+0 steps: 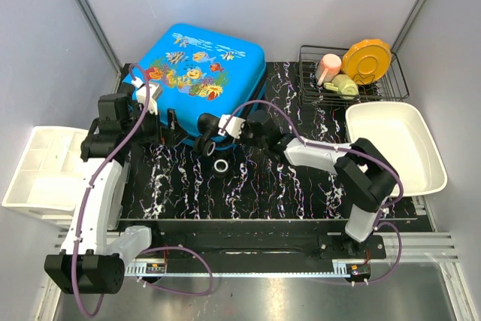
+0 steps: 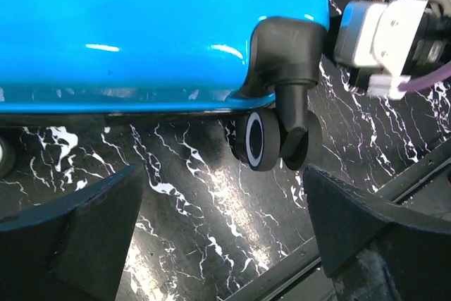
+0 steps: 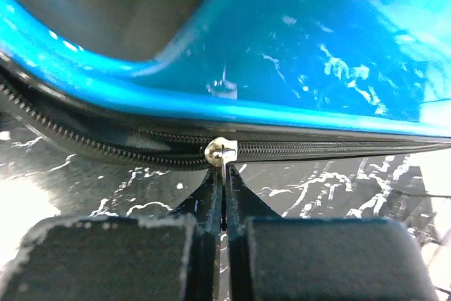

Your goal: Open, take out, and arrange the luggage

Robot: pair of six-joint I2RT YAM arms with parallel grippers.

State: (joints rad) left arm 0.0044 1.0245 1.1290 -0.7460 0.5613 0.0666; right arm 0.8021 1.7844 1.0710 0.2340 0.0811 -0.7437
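The blue fish-print suitcase (image 1: 203,73) lies flat at the back of the black marbled mat. In the right wrist view its blue shell (image 3: 296,54) fills the top, with the black zipper along its edge. My right gripper (image 3: 224,177) is shut on the silver zipper pull (image 3: 220,151); the zipper teeth are parted to the left of the slider and closed to the right. In the top view my right gripper (image 1: 204,134) is at the suitcase's near edge. My left gripper (image 2: 222,209) is open and empty, just in front of the suitcase's side (image 2: 141,26) and its black caster wheel (image 2: 271,139).
A white compartment bin (image 1: 45,171) stands at the left and a white tub (image 1: 394,144) at the right. A wire rack (image 1: 353,73) at the back right holds an orange plate, a pink cup and a green item. A black wheel (image 1: 221,166) shows near the mat's middle.
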